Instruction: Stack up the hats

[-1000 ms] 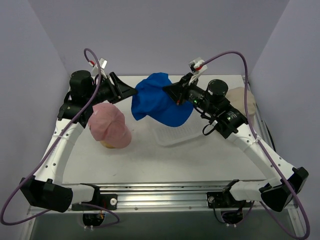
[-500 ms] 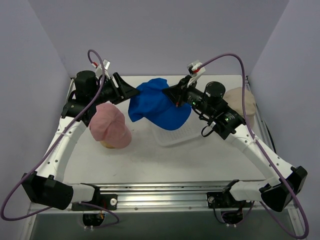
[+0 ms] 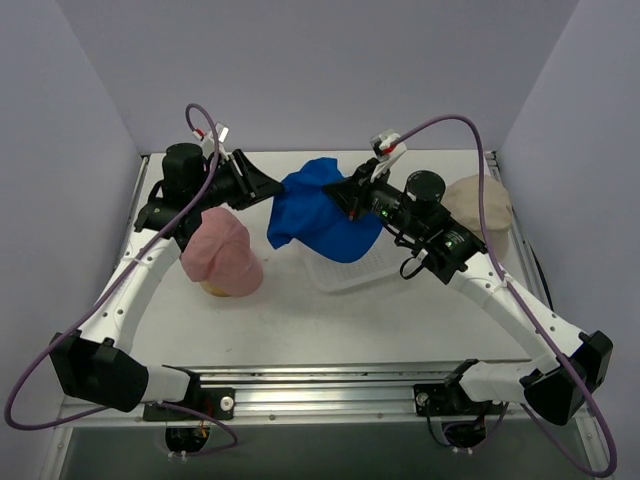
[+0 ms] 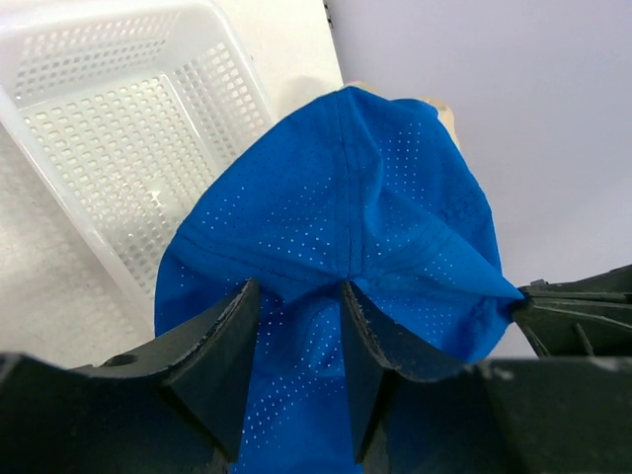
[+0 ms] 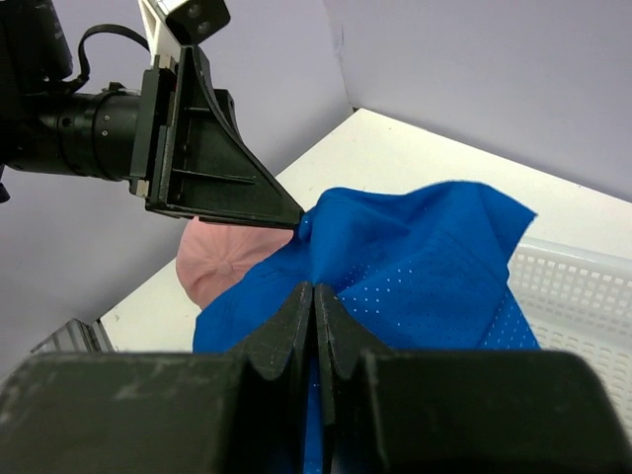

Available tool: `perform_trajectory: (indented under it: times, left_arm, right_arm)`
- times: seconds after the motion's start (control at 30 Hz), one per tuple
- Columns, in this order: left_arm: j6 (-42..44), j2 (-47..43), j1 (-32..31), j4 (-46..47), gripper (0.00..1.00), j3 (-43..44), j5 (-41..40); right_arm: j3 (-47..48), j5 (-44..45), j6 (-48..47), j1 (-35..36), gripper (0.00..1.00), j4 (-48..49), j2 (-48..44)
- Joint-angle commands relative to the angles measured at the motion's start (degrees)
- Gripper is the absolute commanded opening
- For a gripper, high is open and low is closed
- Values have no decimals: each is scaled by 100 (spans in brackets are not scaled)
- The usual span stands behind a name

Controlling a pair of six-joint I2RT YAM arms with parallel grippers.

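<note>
The blue cap (image 3: 320, 210) hangs in the air over the rear middle of the table (image 3: 330, 320), stretched between the two arms, its crown rumpled and its fabric sagging toward the near side. Below and just in front of it lies the clear lattice basket (image 3: 375, 270), partly covered by the cap in the overhead view.

The right gripper (image 5: 313, 291) holds the cap's right side. Its jaws are pressed together, with a thin sliver of blue fabric pinched between them.

The left gripper (image 3: 272, 190) meets the cap from the opposite side. Its jaws stand apart, one on each side of a raised fold of the crown, and blue cloth fills the gap between them. Whether they actually clamp the fold or only straddle it cannot be told. In the right wrist view its tip touches the cap's edge.

The pink cap (image 3: 222, 250) sits on the left part of the table, near the left arm and well apart from the blue one. It rests on an orange-brown dome (image 3: 212, 289), of which only a small piece shows under its near edge.

The beige hat (image 3: 480, 200) lies at the right rear corner, partly hidden behind the right arm.
</note>
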Motion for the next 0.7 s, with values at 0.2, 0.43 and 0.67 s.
perform_trajectory:
  times: [0.2, 0.43, 0.67]
  left_arm:
    - [82, 7, -47, -154, 42, 36, -286]
    - [293, -133, -47, -453, 55, 36, -568]
    - [-145, -160, -47, 127, 59, -227, -138]
  right_arm:
    - [-13, 75, 60, 58, 0, 539, -282]
    - [-39, 110, 34, 67, 0, 504, -274]
    - [-66, 128, 51, 93, 0, 557, -247]
